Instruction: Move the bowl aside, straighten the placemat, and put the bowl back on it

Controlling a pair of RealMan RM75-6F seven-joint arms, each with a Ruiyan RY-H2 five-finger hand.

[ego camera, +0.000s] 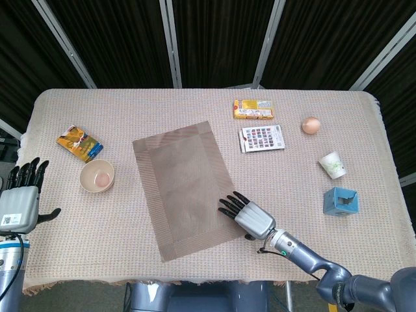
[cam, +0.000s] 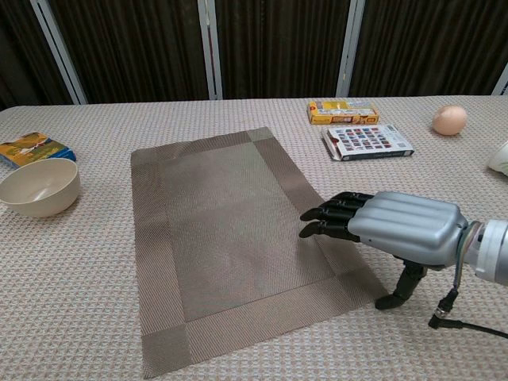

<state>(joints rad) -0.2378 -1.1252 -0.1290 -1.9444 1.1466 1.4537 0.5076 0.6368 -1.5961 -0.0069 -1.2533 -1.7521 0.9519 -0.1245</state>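
Right hand [cam: 397, 228] reaching palm-down over near right edge of placemat [ego camera: 186, 188], fingers [cam: 329, 221] extended and apart, gripping nothing. Left hand [ego camera: 21, 198] hovering at left bench [ego camera: 130, 110] edge, fingers spread, likewise unloaded. One bowl [ego camera: 97, 176] sitting just left of placemat, off it. One placemat lying skewed. Farther back: one cup [ego camera: 333, 165], one blue box [ego camera: 340, 201], one egg [ego camera: 311, 125], one yellow pack [ego camera: 254, 109], one card [ego camera: 261, 138].

The placemat [ego camera: 184, 187] was laid askew at the table's [ego camera: 325, 247] middle. The bowl [ego camera: 97, 175] was set left of it, and the right hand [ego camera: 249, 215] was placed over its right edge.
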